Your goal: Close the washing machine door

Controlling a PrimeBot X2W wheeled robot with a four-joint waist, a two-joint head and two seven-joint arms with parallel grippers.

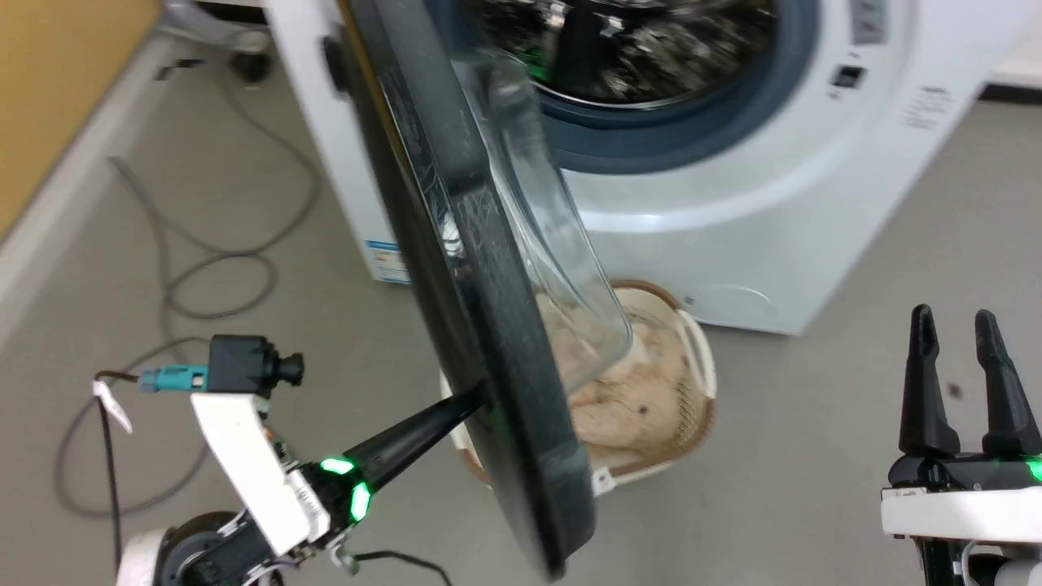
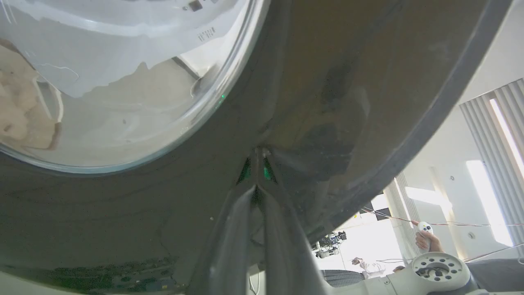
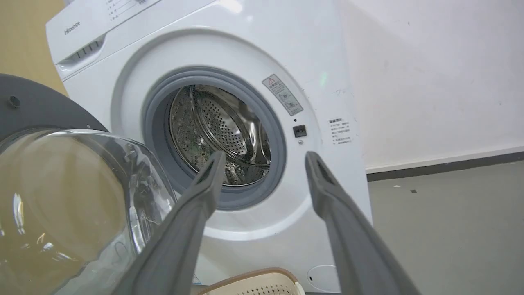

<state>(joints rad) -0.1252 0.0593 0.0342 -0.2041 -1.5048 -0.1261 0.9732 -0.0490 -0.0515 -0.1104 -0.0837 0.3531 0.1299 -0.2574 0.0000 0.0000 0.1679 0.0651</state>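
The white washing machine (image 1: 733,203) stands at the top of the head view, its steel drum (image 3: 221,135) showing inside the grey gasket. The washing machine door (image 1: 456,244) stands out from the machine's front, seen almost edge-on, and its glass bowl (image 1: 562,252) bulges to the right. My left gripper (image 1: 480,396) is shut, its tips touching the door's glossy black outer rim (image 2: 327,102) with nothing held between them. At the lower right my right gripper (image 1: 952,317) is open and empty, well clear of the door, pointing at the drum opening in the right wrist view (image 3: 266,159).
A cream basket (image 1: 700,382) holding a beige plush toy sits on the floor under the door. Grey cables (image 1: 220,268) loop over the floor at the left, by a wall. A person's hand (image 2: 428,239) with a white controller shows far off.
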